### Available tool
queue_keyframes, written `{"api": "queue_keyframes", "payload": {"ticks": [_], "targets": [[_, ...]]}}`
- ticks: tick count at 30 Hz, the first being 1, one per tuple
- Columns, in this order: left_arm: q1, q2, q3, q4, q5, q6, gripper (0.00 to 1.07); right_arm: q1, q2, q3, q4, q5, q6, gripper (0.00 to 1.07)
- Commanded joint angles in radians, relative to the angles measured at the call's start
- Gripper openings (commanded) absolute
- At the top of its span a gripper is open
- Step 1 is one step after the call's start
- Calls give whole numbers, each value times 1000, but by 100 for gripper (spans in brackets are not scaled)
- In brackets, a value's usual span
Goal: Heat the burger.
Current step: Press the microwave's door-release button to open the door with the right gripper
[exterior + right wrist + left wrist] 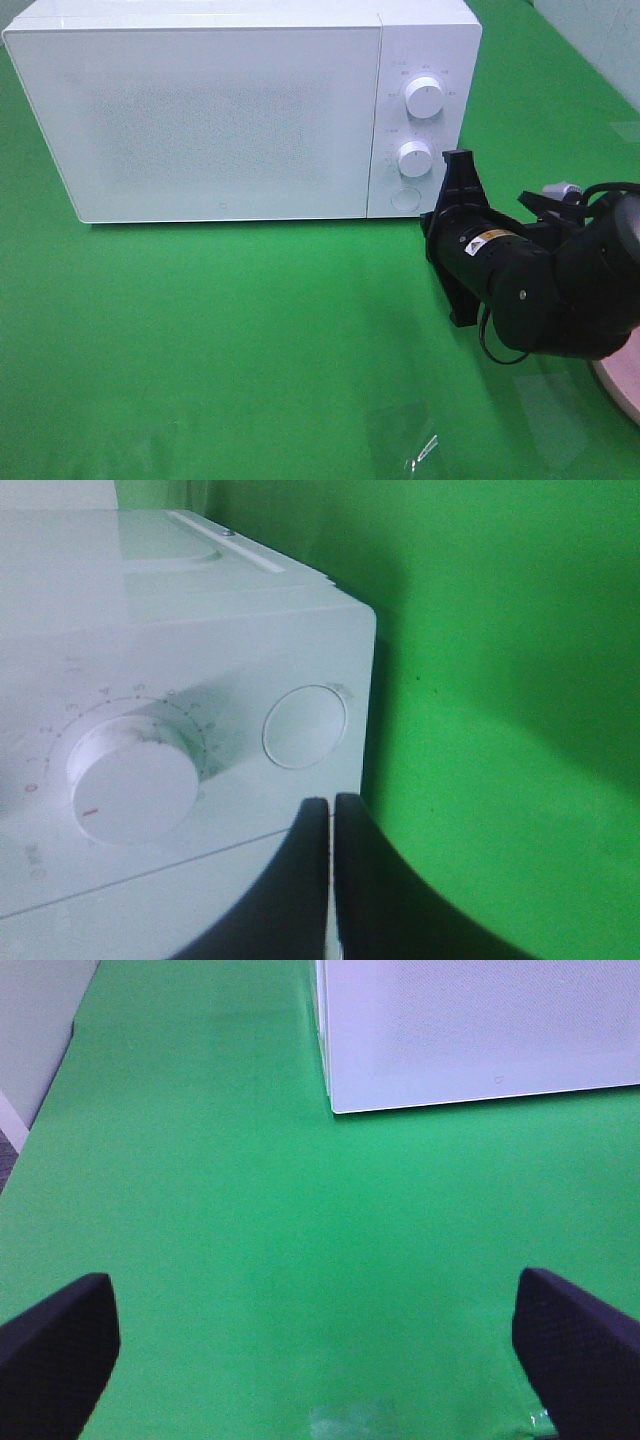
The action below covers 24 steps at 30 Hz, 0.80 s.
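Note:
The burger is not in view. The white microwave (220, 110) stands at the back with its door closed; it also shows in the left wrist view (480, 1030) and the right wrist view (150, 630). My right gripper (458, 165) is shut and empty, its fingertips (315, 830) pressed together just in front of the control panel, close to the round button (304, 727) below the lower knob (133, 792). My left gripper (320, 1350) is open and empty over the bare green cloth, left of the microwave's front corner.
The edge of a pink plate (620, 385) shows at the right, partly hidden under my right arm. A small scrap of clear film (420, 450) lies on the green cloth near the front. An upper knob (425, 97) sits above the lower one.

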Motion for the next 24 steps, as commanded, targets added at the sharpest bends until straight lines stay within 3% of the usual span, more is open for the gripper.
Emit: {"api": "queue_keyframes", "payload": {"ticks": [1, 24], "targets": [[-5, -17, 1, -5, 4, 0, 100, -17, 10, -26, -22, 17, 5, 0], [-5, -17, 1, -5, 4, 0, 100, -45, 154, -186, -37, 14, 4, 0]]}}
